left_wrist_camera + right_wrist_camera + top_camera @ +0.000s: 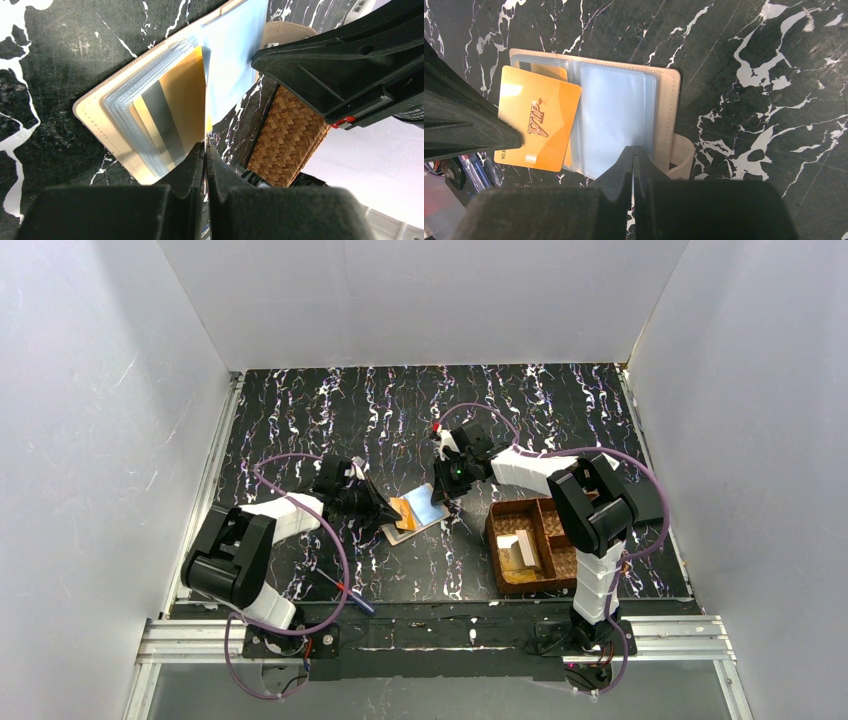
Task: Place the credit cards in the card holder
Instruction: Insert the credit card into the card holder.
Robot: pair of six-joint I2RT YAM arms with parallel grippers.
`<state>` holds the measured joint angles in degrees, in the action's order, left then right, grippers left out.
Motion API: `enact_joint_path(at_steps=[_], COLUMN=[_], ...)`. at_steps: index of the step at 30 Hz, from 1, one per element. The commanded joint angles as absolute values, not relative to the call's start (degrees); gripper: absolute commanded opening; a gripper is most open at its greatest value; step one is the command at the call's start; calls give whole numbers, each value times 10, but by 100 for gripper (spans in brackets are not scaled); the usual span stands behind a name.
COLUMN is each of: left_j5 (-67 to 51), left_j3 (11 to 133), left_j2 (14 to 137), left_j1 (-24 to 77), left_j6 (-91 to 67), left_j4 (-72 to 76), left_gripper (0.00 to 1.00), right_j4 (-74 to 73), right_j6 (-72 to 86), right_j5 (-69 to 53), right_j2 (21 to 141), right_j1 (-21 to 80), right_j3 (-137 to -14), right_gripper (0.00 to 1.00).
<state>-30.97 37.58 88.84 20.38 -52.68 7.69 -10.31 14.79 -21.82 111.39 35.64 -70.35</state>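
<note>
The card holder (671, 95) lies open on the table, cream lining up, with clear sleeves (611, 115) stacked inside. My left gripper (206, 147) is shut on one edge of a gold credit card (536, 125) marked VIP, held slanted over the holder's left sleeves. Its edge shows in the left wrist view. Another gold card (549, 72) sits in a sleeve beneath. My right gripper (634, 149) is shut, its tips against the clear sleeves of the right page. In the top view the holder (428, 505) lies between both grippers.
A brown woven divided basket (530, 545) stands right of the holder, close to the right arm, with a white item inside. A blue-and-red-handled screwdriver (350, 595) lies near the left arm's base. White walls enclose the dark marbled table.
</note>
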Motion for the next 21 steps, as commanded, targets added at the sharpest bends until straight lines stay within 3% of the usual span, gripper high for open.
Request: enact_joint_path(at_steps=[1,21], left_j5=[-325,-308], left_j3=[376,335], left_j2=[892,916], left_j1=[206,206], left_j6=[-530,-576], left_j4=[91,204], left_gripper=[0,0], right_j4=[-99,-95], right_j6=[141,148], right_j5=[-212,-227], right_j2=[1128,1129], right_j1=[352,352], right_j3=[-707,-704], right_gripper=[5,4])
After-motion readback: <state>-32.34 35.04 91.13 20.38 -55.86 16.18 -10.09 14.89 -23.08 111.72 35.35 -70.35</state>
